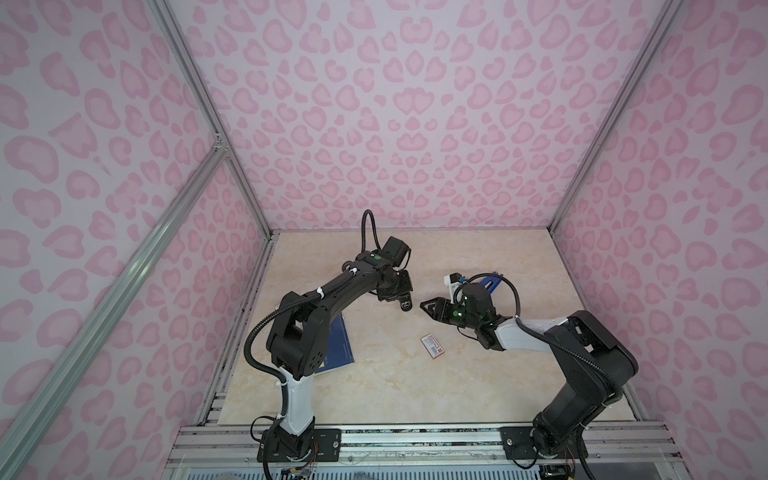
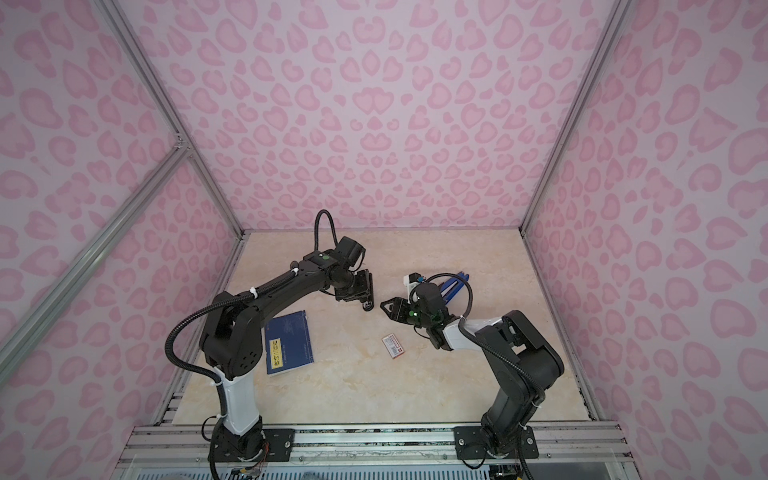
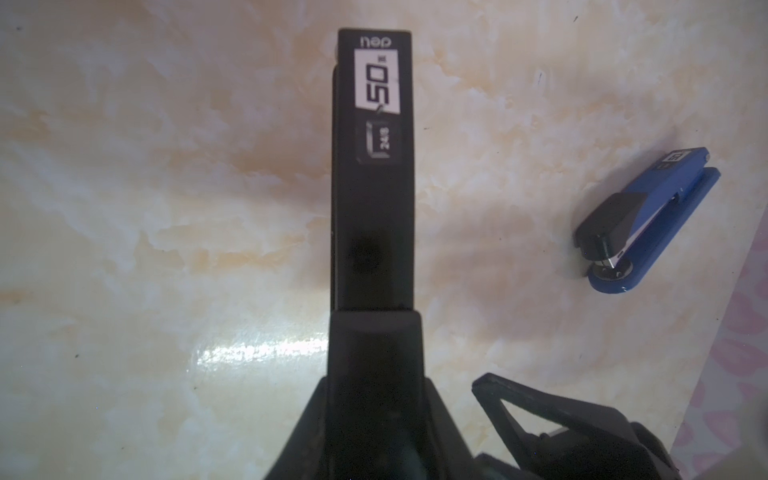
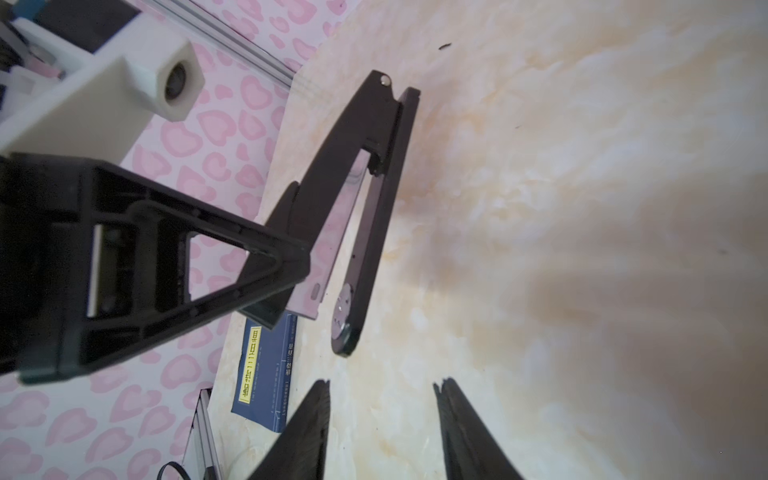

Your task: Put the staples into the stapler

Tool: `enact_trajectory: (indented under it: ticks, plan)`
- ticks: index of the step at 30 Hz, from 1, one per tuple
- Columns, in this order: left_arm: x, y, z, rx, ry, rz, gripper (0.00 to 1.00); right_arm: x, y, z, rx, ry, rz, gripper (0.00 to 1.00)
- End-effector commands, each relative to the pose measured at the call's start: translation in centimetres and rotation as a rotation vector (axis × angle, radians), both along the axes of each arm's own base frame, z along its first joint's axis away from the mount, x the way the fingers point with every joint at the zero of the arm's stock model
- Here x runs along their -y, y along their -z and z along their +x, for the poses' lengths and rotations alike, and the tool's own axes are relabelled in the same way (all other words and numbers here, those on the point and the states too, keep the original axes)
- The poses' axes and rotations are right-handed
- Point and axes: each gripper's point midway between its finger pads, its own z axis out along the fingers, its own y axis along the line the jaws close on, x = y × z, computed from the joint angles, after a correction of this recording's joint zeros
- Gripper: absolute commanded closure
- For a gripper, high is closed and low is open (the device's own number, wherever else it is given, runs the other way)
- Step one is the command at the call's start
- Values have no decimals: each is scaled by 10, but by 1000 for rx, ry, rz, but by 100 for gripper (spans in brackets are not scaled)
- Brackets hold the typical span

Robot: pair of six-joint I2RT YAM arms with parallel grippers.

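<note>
Black plastic-and-metal stapler [image 3: 374, 187] runs up frame centre in the left wrist view, hinged open in a V. left gripper [image 3: 376, 386] is clamped on its front end. Staple strip: not visible in any view. Expect light, thin, brittle at the glue lines, so pinch the long edges mid-length. Right gripper [image 4: 384, 382], lower centre: jaws apart, empty. Blue stapler [image 3: 648, 220] lies mid-right.

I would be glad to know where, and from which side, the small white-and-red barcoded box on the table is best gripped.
Probably across its two long edges, coming straight down from above. The white-and-red barcoded box lies flat on the table with bare surface all round, so its narrow width should fit between the jaws. The open, empty right gripper could take it.
</note>
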Motion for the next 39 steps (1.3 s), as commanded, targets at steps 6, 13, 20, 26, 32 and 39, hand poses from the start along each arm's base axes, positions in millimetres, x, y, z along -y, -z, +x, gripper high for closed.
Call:
enact_trajectory:
  ticks: [6,13,20,26,32,39]
  plan:
    - [15,-23,6,50,-5,-83,97,-17,-7,6,5,-32,94,56]
    - [20,-24,5,41,2,-108,97,-27,3,6,-17,-54,100,59]
    - [26,-27,2,35,10,-135,97,-27,14,10,-36,-38,85,69]
    - [27,-29,-3,27,7,-140,97,-23,17,21,-39,1,109,76]
    - [23,-32,-4,32,3,-121,97,-21,25,20,-48,-2,88,94]
    - [19,-43,7,50,-7,-104,97,-16,36,6,-67,-10,95,100]
